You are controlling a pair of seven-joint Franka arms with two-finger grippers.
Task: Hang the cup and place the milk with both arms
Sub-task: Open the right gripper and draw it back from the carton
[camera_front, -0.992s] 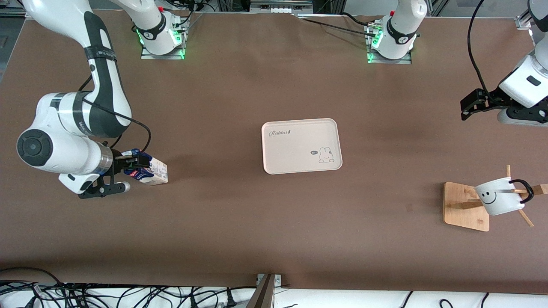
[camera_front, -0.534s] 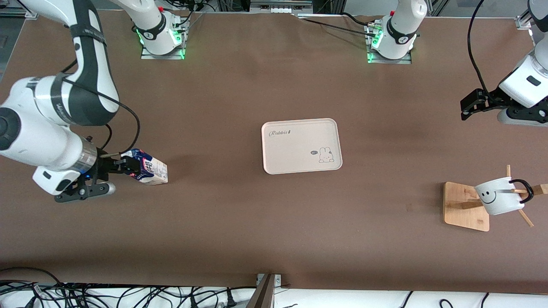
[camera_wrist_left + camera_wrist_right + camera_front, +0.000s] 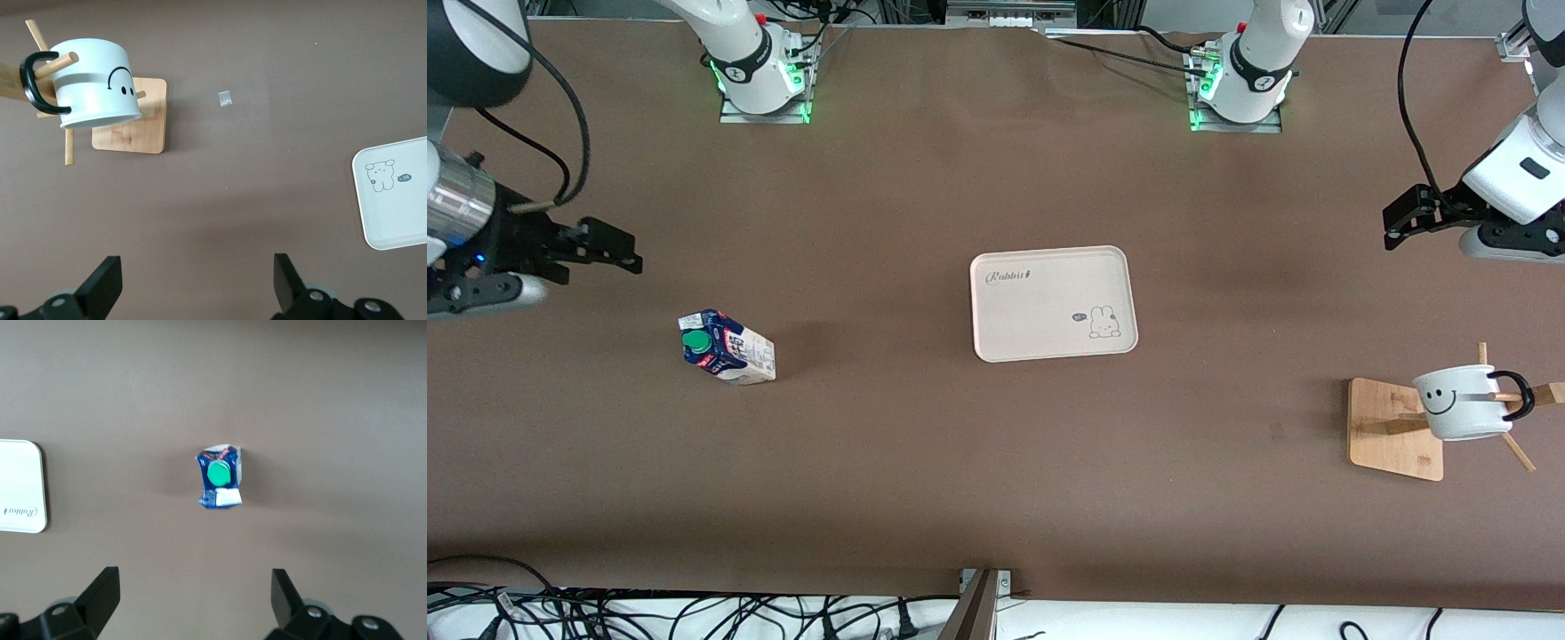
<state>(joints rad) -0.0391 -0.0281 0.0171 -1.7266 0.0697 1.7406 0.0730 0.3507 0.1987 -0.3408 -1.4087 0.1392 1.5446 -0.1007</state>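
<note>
The milk [image 3: 726, 352] stands upright on the bare table toward the right arm's end, with its green cap showing; it also shows in the right wrist view [image 3: 220, 477]. My right gripper [image 3: 609, 247] is open and empty, raised over the table near that end, apart from the milk. The cup [image 3: 1462, 404] hangs by its black handle on a peg of the wooden rack [image 3: 1394, 428] toward the left arm's end; it also shows in the left wrist view [image 3: 93, 83]. My left gripper [image 3: 1400, 218] is open and empty, and the left arm waits.
A pale tray [image 3: 1053, 304] with a rabbit drawing lies at the table's middle and holds nothing; its edge shows in the left wrist view [image 3: 393, 193] and the right wrist view [image 3: 20, 487]. Cables lie along the table's near edge.
My right gripper rose away toward the right arm's end. The milk stays where it stood. The left arm has not moved.
</note>
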